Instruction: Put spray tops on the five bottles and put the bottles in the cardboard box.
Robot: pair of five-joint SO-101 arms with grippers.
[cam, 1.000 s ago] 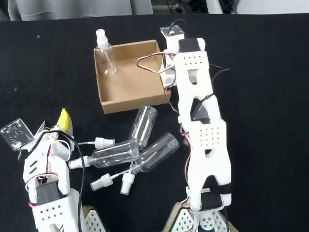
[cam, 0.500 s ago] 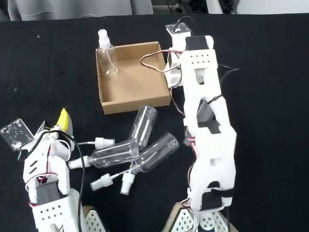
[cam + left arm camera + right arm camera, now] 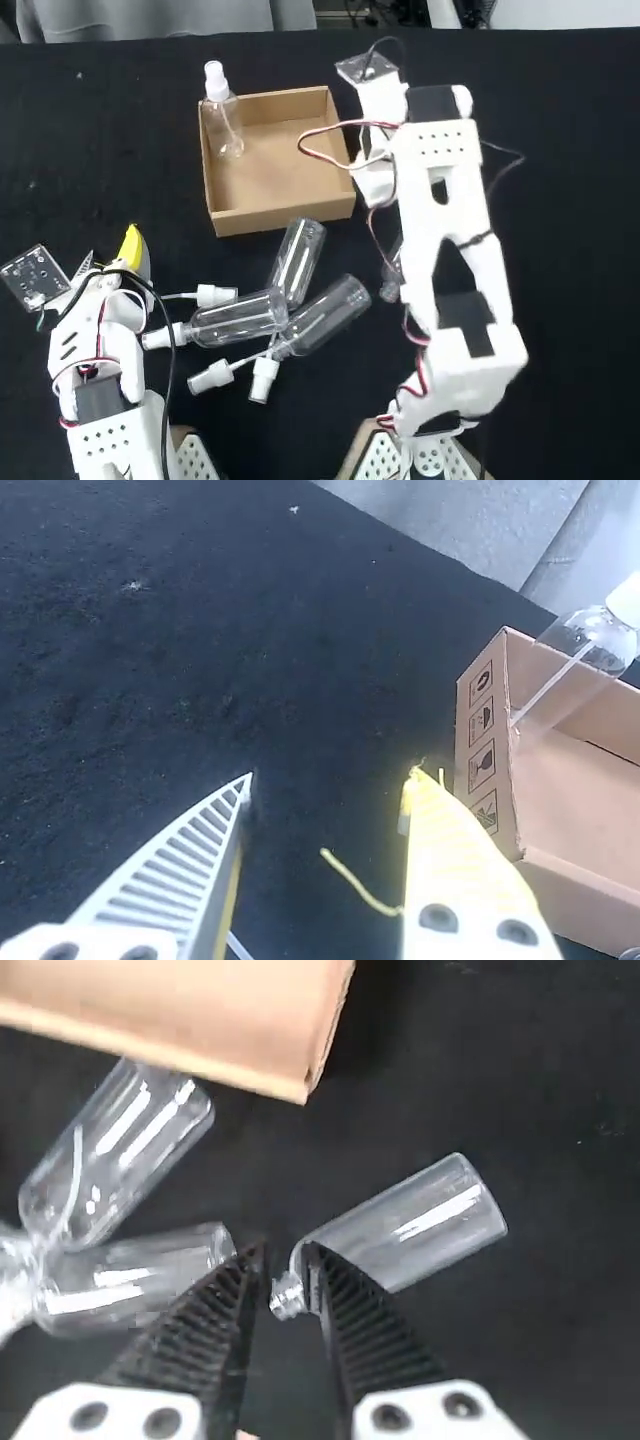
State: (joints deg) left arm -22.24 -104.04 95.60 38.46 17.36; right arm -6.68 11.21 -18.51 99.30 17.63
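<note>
The right pincer [image 3: 280, 1250] hangs low over the counter [image 3: 560, 150], just past a corner of the box [image 3: 180, 1010]. Its two fingers are only a little apart. The neck of a bare bottle [image 3: 400, 1225] shows in the gap between them, but I cannot tell if they touch it. This bottle lies on its side with no top on. Three more bottles [image 3: 300, 255] lie in a heap near it, and white tops [image 3: 212, 378] lie beside them. One bottle with a top [image 3: 222, 125] leans in a corner of the box. The left pincer [image 3: 330, 780] is partly open with nothing in it, over bare counter near the box. The bottles look light, see-through and hard, and I think they are thin plastic. They are round and smooth, so they may roll away or slip out of a grip. The neck is thin and stiff, so it looks like a good place to pinch, but the bottle could swing from there. The middle of the body may be a safer hold. The tops are small with a long thin tube that could bend, so it is best to take them by the white head.
</note>
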